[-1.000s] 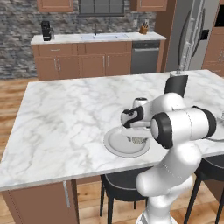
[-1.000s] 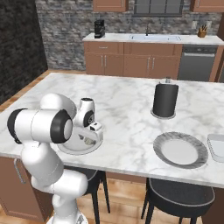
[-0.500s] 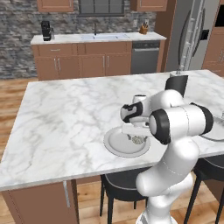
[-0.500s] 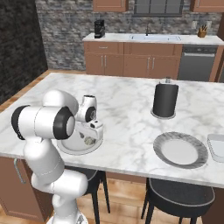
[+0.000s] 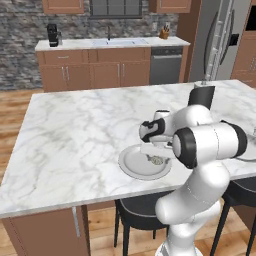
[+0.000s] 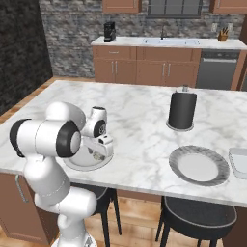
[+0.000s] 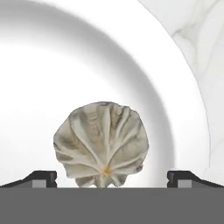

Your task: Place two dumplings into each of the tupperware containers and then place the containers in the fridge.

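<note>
A pleated beige dumpling lies on a round white plate. My gripper hangs straight over it, open, with one fingertip on each side of the dumpling and clear of it. In the left base view the gripper points down at the dumpling on the plate, near the island's front edge. From the right base view the gripper stands above the same plate. A pale tupperware container sits at the far right. The steel fridge stands beyond the island.
A second round grey plate lies at the front right of the marble island. A black cylinder stands behind it. Stools are tucked under the front edge. Cabinets and a dishwasher line the back wall.
The hand has stayed over the plate, rising a little and dipping again toward the dumpling. The jaws have stayed open.
</note>
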Controlling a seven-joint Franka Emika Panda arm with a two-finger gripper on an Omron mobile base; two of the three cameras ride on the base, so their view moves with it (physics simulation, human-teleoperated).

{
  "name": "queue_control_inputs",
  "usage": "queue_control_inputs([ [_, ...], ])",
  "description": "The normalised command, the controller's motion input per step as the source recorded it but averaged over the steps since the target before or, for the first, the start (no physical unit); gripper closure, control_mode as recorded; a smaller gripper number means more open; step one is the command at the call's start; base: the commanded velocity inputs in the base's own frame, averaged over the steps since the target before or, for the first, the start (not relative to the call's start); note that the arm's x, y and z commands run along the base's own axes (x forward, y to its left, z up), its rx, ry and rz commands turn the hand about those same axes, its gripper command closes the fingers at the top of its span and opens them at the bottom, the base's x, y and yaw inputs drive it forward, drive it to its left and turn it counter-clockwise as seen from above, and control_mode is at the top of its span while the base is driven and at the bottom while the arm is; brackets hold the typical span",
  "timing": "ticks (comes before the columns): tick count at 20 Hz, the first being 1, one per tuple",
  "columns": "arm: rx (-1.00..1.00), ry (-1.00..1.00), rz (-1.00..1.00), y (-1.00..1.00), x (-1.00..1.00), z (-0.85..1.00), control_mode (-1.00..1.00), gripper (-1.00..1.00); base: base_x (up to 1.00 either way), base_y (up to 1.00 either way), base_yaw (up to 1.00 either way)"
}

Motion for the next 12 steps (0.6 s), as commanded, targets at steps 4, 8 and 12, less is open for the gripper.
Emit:
queue_control_inputs([
  [4,0.0,0.0,0.0,0.0,0.41,0.0,-1.0,-1.0,0.0,0.0,0.0],
  [8,0.0,0.0,0.0,0.0,0.04,0.0,-1.0,-1.0,0.0,0.0,0.0],
  [12,0.0,0.0,0.0,0.0,-0.26,0.0,-1.0,-1.0,0.0,0.0,0.0],
])
